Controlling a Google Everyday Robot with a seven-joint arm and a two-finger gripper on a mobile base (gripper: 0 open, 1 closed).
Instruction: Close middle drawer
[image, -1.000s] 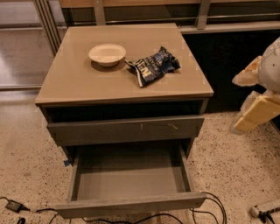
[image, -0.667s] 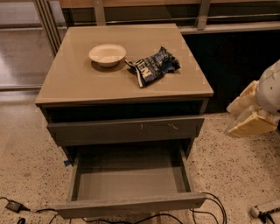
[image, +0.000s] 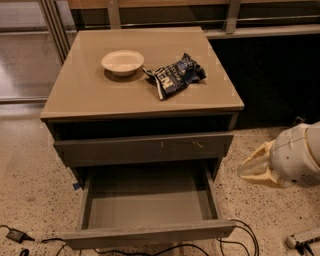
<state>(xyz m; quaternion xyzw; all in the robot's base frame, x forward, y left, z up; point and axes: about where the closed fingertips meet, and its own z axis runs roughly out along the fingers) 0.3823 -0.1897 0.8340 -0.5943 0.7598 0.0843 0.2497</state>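
Observation:
The middle drawer (image: 150, 231) is pulled far out at the bottom of the grey-brown cabinet. Its plain front panel faces the camera and its bare grey box interior (image: 147, 200) holds nothing. Above it sits a closed grey drawer front with pale scratch marks (image: 145, 147). My gripper (image: 251, 168), pale yellow on a white arm (image: 300, 155), hangs to the right of the cabinet at about the height of the open drawer. It points left toward the drawer's right side and touches nothing.
On the cabinet top (image: 90, 95) lie a white bowl (image: 122, 62) and a dark blue chip bag (image: 175, 75). Black cables (image: 240, 240) run on the speckled floor under and beside the open drawer. A dark wall panel stands behind right.
My gripper has come down and a little left, from beside the cabinet top to the level of the open drawer. The drawer, bowl and bag have not moved.

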